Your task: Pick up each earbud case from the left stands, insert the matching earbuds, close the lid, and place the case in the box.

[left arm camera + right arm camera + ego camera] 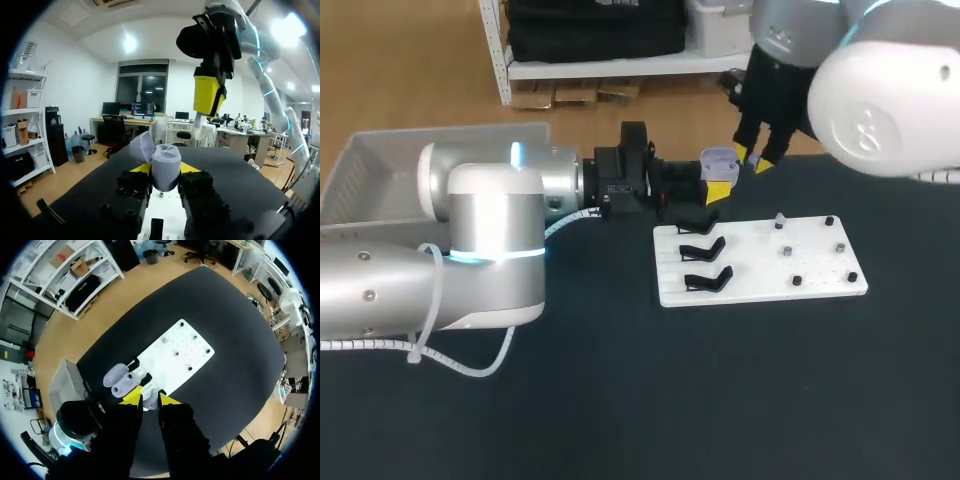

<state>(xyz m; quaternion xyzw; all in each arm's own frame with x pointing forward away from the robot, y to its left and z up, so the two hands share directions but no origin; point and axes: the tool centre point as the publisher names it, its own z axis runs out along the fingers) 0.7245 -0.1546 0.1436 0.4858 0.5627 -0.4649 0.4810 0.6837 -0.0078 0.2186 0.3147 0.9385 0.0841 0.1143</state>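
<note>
My left gripper [717, 186] is shut on a lavender earbud case [718, 160], held just off the far left corner of the white board [760, 290]. In the left wrist view the case [165, 164] sits upright between the yellow tips with its lid [141, 146] swung open. My right gripper [751, 160] hangs close beside and above the case, its jaws narrowly apart around a small pale earbud. From the right wrist view, the open case [120, 382] lies just ahead of the right gripper [149, 399]. A pale earbud [779, 218] stands on a peg.
Black stands [705, 262] line the board's left side, with small pegs [840, 247] across its right half. A grey bin [380, 170] sits at the far left behind my left arm. Dark tabletop spreads in front of the board.
</note>
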